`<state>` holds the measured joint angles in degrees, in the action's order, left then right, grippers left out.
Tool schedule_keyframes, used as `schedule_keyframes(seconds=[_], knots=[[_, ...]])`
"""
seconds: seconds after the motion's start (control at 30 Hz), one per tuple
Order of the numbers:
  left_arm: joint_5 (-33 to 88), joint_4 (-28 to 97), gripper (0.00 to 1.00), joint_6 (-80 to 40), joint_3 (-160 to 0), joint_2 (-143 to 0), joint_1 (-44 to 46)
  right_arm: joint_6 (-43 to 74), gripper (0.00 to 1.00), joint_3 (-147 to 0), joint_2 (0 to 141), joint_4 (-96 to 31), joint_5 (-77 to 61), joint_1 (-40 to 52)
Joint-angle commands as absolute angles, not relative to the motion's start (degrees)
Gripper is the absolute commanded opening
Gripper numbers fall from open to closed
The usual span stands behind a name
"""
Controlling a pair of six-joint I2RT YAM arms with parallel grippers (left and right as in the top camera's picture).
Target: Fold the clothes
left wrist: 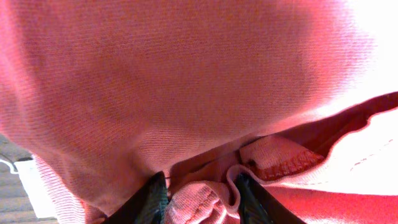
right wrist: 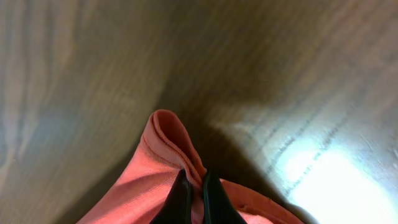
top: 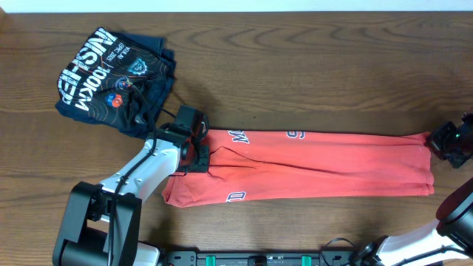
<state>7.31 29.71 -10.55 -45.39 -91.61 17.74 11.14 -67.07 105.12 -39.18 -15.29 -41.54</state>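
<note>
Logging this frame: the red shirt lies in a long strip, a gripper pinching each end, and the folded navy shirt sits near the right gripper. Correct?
No. In the overhead view the navy shirt sits near the left gripper, not the right gripper. The red shirt does lie in a long strip, pinched at each end.

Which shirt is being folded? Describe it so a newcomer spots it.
On the wooden table, look along the near side: the red shirt lies as a long flat band, the left gripper and right gripper pinching it near its ends. Unlike the navy shirt, folded at the far left, it is orange-red with small white-edged navy lettering.
</note>
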Motion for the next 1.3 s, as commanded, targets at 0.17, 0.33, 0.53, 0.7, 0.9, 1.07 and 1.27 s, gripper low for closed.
schedule_keyframes(seconds=[0.17, 0.33, 0.53, 0.7, 0.9, 1.07, 1.27], knots=[[5.74, 30.48, 0.56, -11.05, -45.28, -92.68, 17.04, 4.14, 0.37, -68.73, 105.19, -34.00, -27.03, -42.85], [10.07, 34.98, 0.61, -11.03, -48.01, -90.30, 17.06, 4.19, 0.47, -71.09, 103.31, -36.75, -27.03, -43.92], [10.13, 42.44, 0.64, -10.61, -53.49, -82.06, 17.12, 13.72, 0.01, -72.31, 98.06, -44.97, -24.67, -42.85], [12.69, 43.29, 0.44, -10.63, -53.47, -79.05, 17.12, 22.76, 0.01, -70.65, 98.61, -57.65, -10.07, -39.31], [14.98, 40.71, 0.30, -10.59, -51.33, -82.11, 17.10, 27.86, 0.01, -60.75, 98.65, -44.71, -7.46, -36.82], [15.03, 37.21, 0.23, -10.66, -50.78, -88.36, 17.10, 31.18, 0.01, -52.38, 98.70, -32.64, -11.77, -36.38], [15.44, 35.00, 0.21, -10.87, -50.78, -95.68, 17.10, 35.94, 0.01, -46.78, 100.12, -25.54, -6.79, -36.29]])
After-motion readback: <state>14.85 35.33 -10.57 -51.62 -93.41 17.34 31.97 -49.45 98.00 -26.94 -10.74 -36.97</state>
